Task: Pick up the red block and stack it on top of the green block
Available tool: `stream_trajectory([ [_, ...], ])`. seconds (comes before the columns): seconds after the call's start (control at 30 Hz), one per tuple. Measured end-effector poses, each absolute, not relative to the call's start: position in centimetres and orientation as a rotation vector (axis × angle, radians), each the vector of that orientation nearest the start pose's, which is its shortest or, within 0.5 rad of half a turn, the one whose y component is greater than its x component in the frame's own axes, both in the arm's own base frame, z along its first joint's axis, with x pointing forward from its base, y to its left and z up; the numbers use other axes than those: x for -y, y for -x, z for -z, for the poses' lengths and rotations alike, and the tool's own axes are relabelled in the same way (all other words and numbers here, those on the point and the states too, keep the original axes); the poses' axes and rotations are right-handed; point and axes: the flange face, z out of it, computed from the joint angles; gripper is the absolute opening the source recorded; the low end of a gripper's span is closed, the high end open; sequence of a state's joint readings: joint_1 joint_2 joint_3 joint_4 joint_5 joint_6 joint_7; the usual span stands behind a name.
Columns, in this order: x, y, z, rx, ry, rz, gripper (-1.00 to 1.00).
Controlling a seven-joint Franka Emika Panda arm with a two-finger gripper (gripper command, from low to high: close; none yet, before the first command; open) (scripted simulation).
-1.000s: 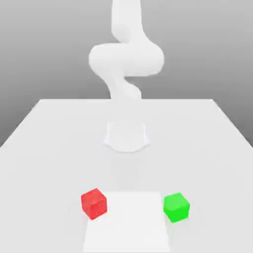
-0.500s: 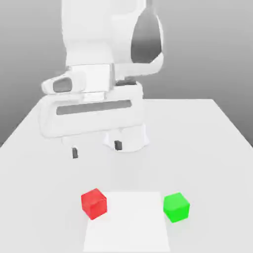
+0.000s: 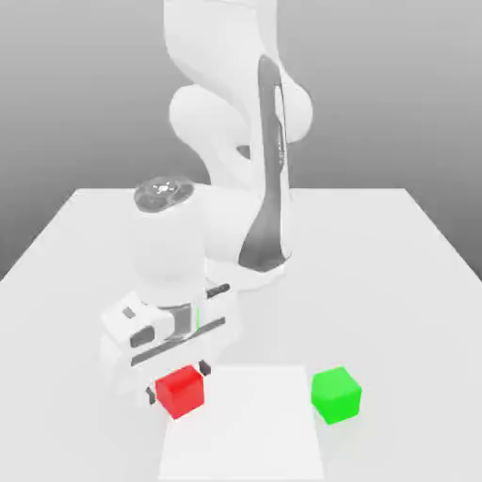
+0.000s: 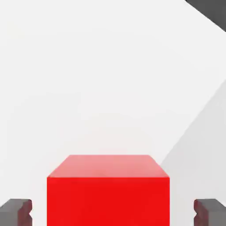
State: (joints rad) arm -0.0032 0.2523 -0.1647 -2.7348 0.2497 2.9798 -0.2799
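Item 1, red block (image 3: 180, 392): I find it on the table (image 3: 395, 273), at the near edge toward the exterior view's left, sitting across the left border of a paler square patch (image 3: 243, 424) marked on the surface. It rests flat and upright. In the hand view the red block (image 4: 108, 190) sits squarely between the two dark fingertips (image 4: 16, 212), one on each side.

Item 2, green block (image 3: 336, 394): I log it on the table toward the exterior view's right, just outside the right border of the same patch, about level with the red one and well apart from it. Nothing touches it.

Item 3, tool (image 3: 176, 379): I see it lowered over the red block, pointing down, with a dark fingertip showing at each side of the cube in the exterior view. In the hand view I read a strip of bare table between each fingertip and the nearest red face, so I record the fingers as straddling the block with a gap on both sides, not clamped on it. The block remains seated on the table.

Item 4, arm (image 3: 235, 141): white, rising from its base at the middle of the table and bending forward and down toward the red block.
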Motion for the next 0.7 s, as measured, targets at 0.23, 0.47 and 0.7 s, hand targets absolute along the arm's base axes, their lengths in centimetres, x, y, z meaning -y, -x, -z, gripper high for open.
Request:
stream_trajectory([
  [0.23, 8.7, -37.8, -15.9, -0.200, 3.137, 0.002, -1.00],
  [0.47, 7.2, -37.9, -20.9, -0.192, 3.133, -0.002, -1.00],
  [0.7, -8.1, -38.5, -23.5, 0.008, 3.135, -0.007, -1.00],
])
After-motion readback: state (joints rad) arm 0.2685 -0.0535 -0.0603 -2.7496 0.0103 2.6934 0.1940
